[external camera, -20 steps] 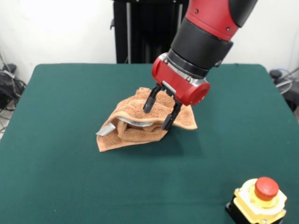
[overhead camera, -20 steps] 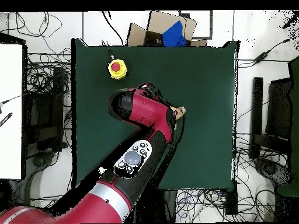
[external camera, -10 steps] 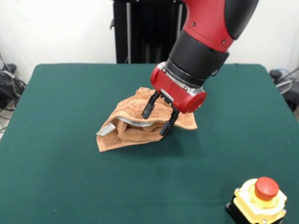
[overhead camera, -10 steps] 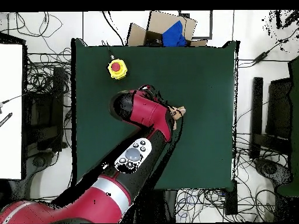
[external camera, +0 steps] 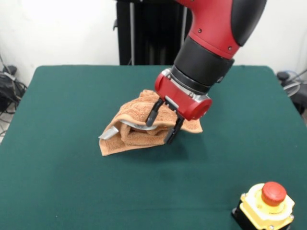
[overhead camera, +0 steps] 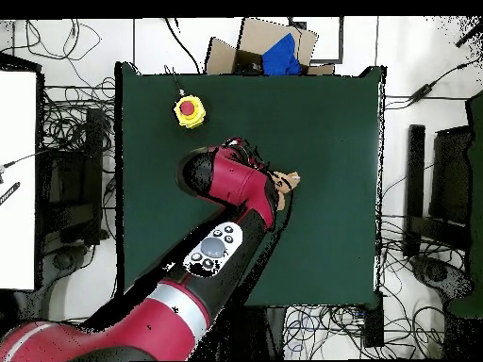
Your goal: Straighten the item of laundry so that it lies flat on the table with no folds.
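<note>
Towel (external camera: 144, 125) crumpled on bench (external camera: 62, 182); gripper (external camera: 161, 127), fingers spread over a fold, should pinch one layer only.

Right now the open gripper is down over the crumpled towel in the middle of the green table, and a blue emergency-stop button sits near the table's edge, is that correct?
Not quite: the emergency-stop button is red on a yellow housing, not blue, as the front view shows. The rest holds: the open gripper is down over the crumpled towel in the middle of the green table.

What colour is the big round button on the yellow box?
Red. The button shows best in the front view.
</note>
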